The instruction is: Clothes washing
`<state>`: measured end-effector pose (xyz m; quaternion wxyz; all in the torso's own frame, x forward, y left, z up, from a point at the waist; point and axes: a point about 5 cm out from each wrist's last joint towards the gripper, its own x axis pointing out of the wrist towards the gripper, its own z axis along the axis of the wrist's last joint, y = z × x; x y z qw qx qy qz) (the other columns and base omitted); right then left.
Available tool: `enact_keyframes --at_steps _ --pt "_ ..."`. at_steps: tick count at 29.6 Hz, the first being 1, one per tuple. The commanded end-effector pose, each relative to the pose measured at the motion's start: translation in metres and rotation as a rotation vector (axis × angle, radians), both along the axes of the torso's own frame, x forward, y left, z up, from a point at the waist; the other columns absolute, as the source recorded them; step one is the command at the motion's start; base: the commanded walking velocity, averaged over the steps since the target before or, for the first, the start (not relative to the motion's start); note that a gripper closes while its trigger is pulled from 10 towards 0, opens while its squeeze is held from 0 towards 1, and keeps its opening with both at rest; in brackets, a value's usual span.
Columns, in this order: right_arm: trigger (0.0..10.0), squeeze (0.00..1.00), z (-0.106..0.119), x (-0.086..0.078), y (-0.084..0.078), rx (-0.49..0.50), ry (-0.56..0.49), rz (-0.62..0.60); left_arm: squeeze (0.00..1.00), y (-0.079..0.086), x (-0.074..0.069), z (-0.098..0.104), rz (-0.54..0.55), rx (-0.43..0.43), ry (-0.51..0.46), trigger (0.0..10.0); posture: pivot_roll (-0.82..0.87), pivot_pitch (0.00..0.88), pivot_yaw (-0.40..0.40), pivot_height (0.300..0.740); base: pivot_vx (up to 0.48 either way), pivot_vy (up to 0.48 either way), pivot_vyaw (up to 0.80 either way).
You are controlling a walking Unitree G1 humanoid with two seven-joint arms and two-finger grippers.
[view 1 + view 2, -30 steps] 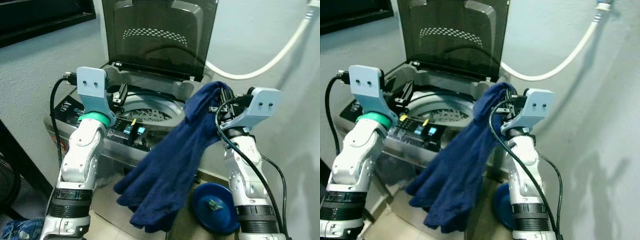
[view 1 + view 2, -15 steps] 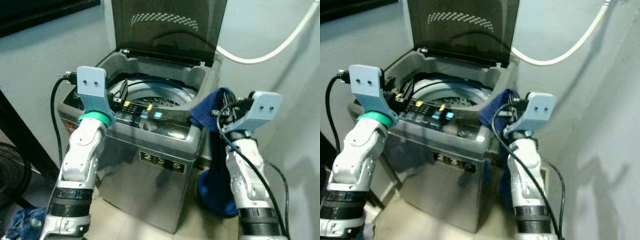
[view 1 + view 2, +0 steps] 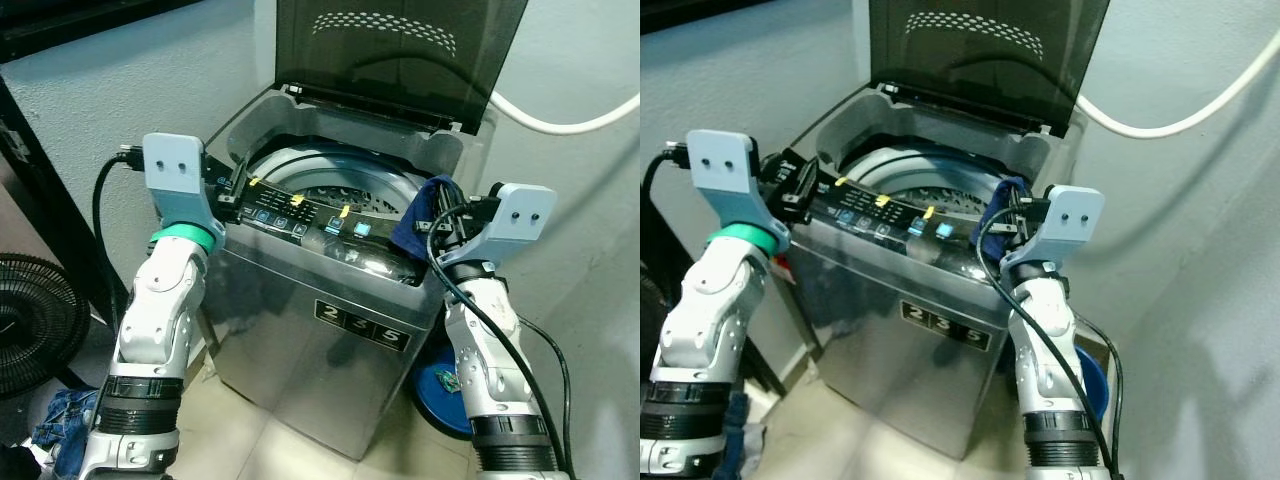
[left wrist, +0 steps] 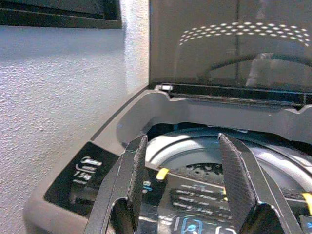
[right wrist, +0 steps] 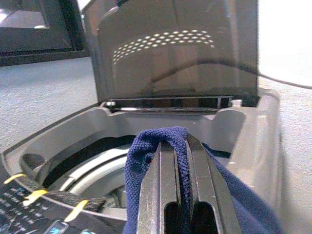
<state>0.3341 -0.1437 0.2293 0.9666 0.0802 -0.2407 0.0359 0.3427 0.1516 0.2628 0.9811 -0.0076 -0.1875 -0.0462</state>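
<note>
A grey top-loading washing machine (image 3: 340,330) stands with its dark lid (image 3: 400,50) raised and its drum (image 3: 335,197) showing. My right gripper (image 5: 179,163) is shut on a dark blue garment (image 5: 146,153), held at the machine's right front rim (image 3: 422,212). The rest of the cloth drops out of sight behind my right arm. My left gripper (image 4: 183,168) is open and holds nothing, hovering at the machine's left front corner (image 3: 238,183), pointing over the tub.
On the floor sit a black fan (image 3: 25,320) at the left, denim clothes (image 3: 65,420) by my left side, and a blue basin (image 3: 445,395) right of the machine. A white hose (image 3: 570,120) runs along the wall behind.
The view has turned left and down. The blue garment, which hung long in front of and beside the machine, is now bunched at the right gripper over the tub's rim.
</note>
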Motion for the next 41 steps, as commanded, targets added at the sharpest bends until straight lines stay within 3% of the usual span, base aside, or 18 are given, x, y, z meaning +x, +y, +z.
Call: enact_keyframes --at_steps 1,8,12,17,29,41 --pt "10.0 0.0 0.006 -0.001 0.001 -0.005 -0.028 -0.006 0.0 -0.002 -0.001 -0.001 -0.011 -0.005 -0.001 10.0 0.05 0.0 0.057 0.74 0.0 0.0 0.0" --pt "10.0 0.0 0.023 -0.006 0.002 -0.05 -0.114 -0.014 0.0 0.0 -0.002 0.0 0.002 0.003 -0.011 10.0 0.05 0.0 0.057 0.74 0.0 0.0 0.0" --pt "10.0 0.0 0.043 -0.01 0.004 -0.039 -0.189 -0.006 0.0 0.001 -0.002 0.003 0.002 -0.006 -0.022 10.0 0.05 0.0 0.056 0.74 0.0 0.0 0.0" --pt "10.0 0.0 0.038 -0.006 0.002 -0.032 -0.159 -0.01 0.0 0.001 -0.002 0.003 0.003 -0.014 -0.019 10.0 0.05 0.0 0.054 0.74 0.0 0.171 0.0" --pt "10.0 0.0 0.029 -0.003 -0.003 -0.017 -0.109 -0.032 0.0 0.002 -0.001 0.003 0.006 -0.01 -0.016 10.0 0.05 0.0 0.059 0.74 0.0 0.48 -0.78" --pt "10.0 0.0 0.025 -0.003 -0.003 -0.029 -0.095 -0.034 0.0 0.001 -0.001 0.002 0.01 0.014 -0.017 10.0 0.05 0.0 0.06 0.74 0.0 0.134 0.0"
